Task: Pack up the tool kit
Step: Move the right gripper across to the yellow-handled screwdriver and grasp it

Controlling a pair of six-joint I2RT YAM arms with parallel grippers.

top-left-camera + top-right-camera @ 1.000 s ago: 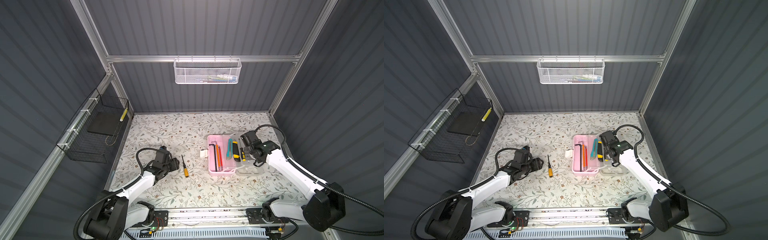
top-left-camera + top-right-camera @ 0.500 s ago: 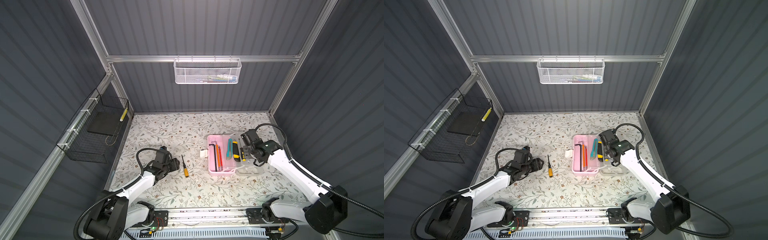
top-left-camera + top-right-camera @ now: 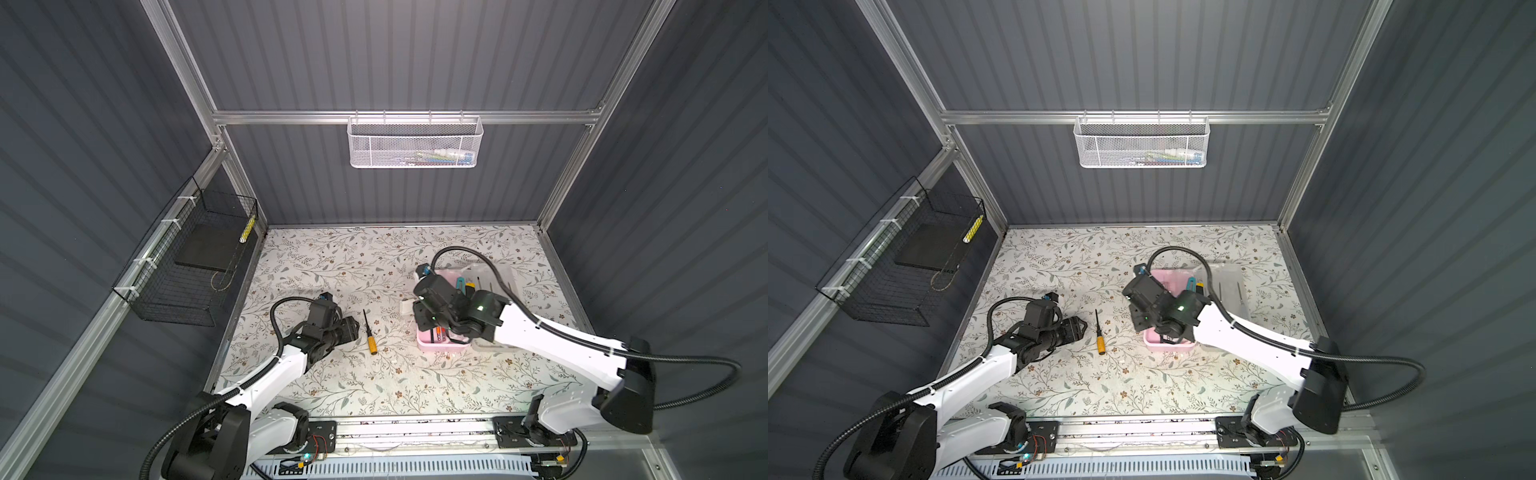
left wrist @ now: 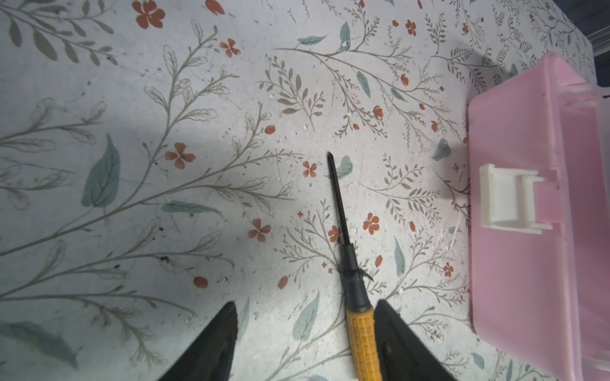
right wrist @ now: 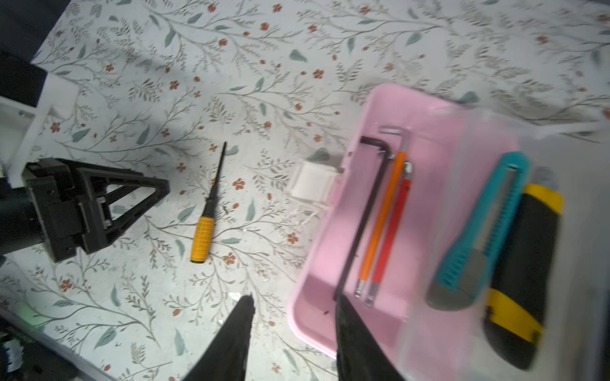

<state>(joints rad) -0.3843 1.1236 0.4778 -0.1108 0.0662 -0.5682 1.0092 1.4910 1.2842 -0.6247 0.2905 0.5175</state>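
The tool kit's pink box (image 5: 435,198) lies open, its frosted lid (image 3: 500,274) folded out to the right and its white latch (image 4: 508,201) facing left. Inside lie a black hex key (image 5: 366,211), orange and red keys (image 5: 381,217), a teal knife (image 5: 478,231) and a black-and-yellow tool (image 5: 525,273). My right gripper (image 5: 294,301) hovers open over the box's near left corner, holding nothing. A yellow-handled screwdriver (image 3: 370,332) lies on the mat left of the box. My left gripper (image 4: 305,313) is open, and the handle (image 4: 361,343) lies on the mat beyond its fingertips.
A white mesh basket (image 3: 415,143) hangs on the back rail with small items in it. A black wire basket (image 3: 187,266) is fixed to the left wall. The floral mat (image 3: 374,257) ends at the frame posts and the front rail.
My right gripper has swung left across the box to its left side, and its jaws have widened. The left arm and the screwdriver have not moved.
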